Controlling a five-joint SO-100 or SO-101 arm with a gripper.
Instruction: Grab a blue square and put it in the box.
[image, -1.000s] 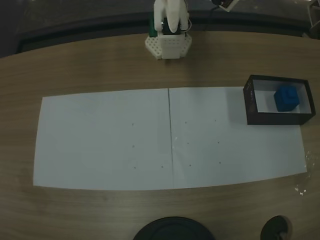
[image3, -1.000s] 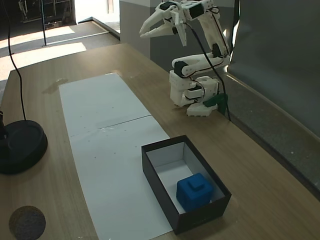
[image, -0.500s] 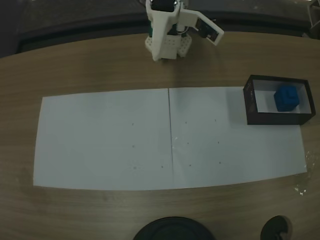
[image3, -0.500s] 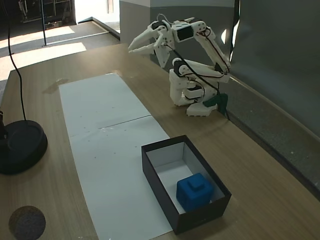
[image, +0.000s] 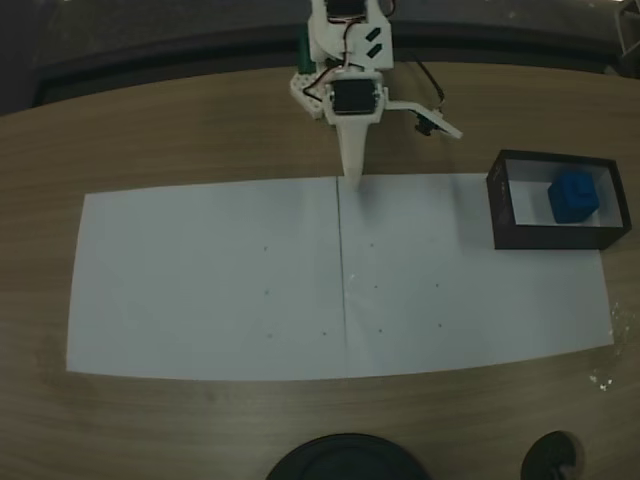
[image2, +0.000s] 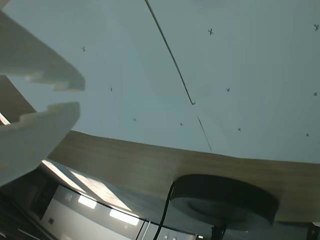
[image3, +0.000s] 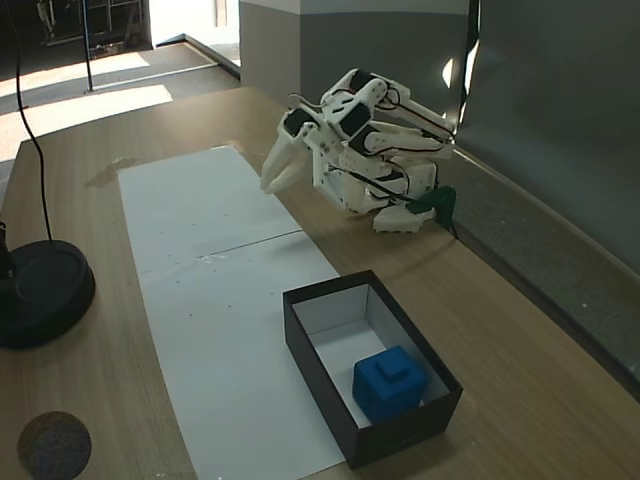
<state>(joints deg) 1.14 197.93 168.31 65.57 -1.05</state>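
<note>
Dim, vignetted top fixed view; sunlit side view; wrist foreground blurred.

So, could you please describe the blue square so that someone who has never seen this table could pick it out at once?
Find the white paper sheet along the wooden table; a black-walled box stands at its near end in a fixed view. The blue square sits inside on the white floor. It is the one bright-blue thing there, with a raised stud on top.

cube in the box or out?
In. The blue square sits on the white floor of the box; the hand is far off.
</note>
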